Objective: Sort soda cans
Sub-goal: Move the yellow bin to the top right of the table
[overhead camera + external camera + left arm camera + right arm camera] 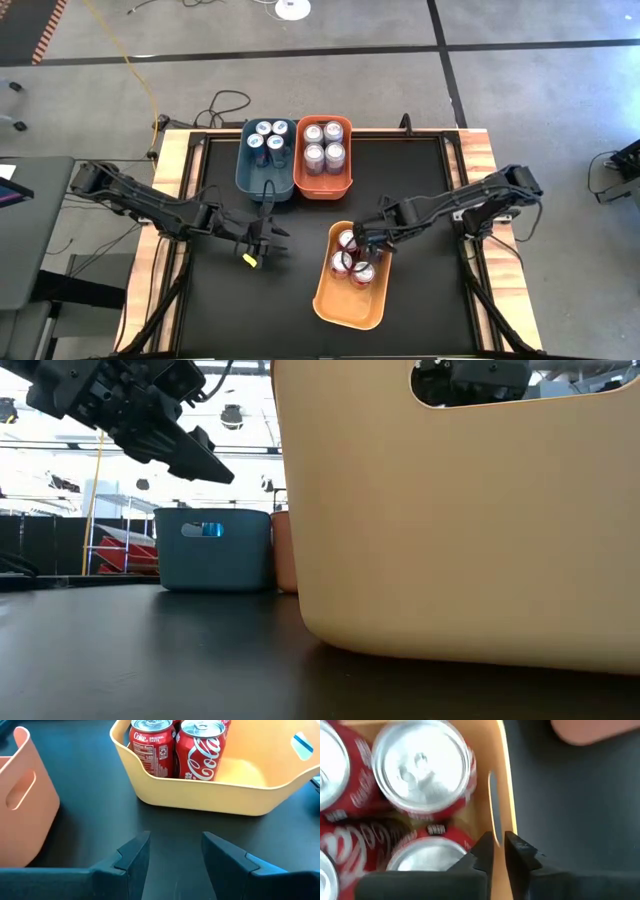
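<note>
Red soda cans [420, 770] fill our closest view, standing in the yellow bin [240, 795], four of them by the overhead view. We judge them stiff along the wall but easily dented if squeezed hard, smooth and somewhat slippery, of moderate weight if full; the best hold is across the mid-body, jaws on opposite sides. Every can stands upright, long axis vertical, silver top facing up. Beyond the yellow bin, four blue cans [266, 141] sit in the blue bin [245, 172] and four silver cans [323, 145] in the orange bin [324, 186] beside it. Our right hand [498, 851] is at the yellow bin's rim with fingers almost together and the bin's wall between them. Our left hand [263, 243] waits above the desk [420, 300], beside the yellow bin, fingers partly spread and empty.
</note>
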`<state>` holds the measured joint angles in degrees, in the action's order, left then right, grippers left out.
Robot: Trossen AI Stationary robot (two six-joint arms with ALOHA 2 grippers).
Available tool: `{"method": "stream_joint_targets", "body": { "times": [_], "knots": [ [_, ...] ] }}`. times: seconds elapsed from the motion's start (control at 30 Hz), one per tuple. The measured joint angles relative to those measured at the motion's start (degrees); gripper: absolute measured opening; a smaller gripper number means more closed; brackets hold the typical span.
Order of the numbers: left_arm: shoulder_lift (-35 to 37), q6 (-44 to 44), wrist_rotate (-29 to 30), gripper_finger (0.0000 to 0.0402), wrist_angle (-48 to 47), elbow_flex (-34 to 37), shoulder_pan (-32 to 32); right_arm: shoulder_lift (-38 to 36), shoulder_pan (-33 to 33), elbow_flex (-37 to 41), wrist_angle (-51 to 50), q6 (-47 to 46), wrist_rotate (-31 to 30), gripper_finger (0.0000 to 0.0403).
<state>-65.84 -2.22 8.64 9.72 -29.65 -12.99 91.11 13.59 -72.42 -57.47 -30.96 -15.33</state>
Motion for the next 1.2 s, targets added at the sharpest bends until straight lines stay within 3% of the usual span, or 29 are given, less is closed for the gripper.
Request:
{"method": "stream_joint_targets", "body": {
  "times": [0.17, 0.77, 1.2],
  "knots": [
    [0.0, -0.3, 0.0, 0.0173, 0.0, 0.0, 0.0, 0.0, -0.3, 0.0, -1.2, 1.0, 0.5, 0.0007],
    [0.0, -0.4, -0.1, 0.0173, -0.3, 0.0, 0.0, -0.1, -4.7, 0.0, -14.7, 2.5, -0.5, 0.0001],
    [0.0, -0.6, -0.2, 0.0173, -1.9, 0.0, 0.0, -0.1, -15.4, 0.1, -19.9, 11.2, -5.4, 0.0000]
  ]
}}
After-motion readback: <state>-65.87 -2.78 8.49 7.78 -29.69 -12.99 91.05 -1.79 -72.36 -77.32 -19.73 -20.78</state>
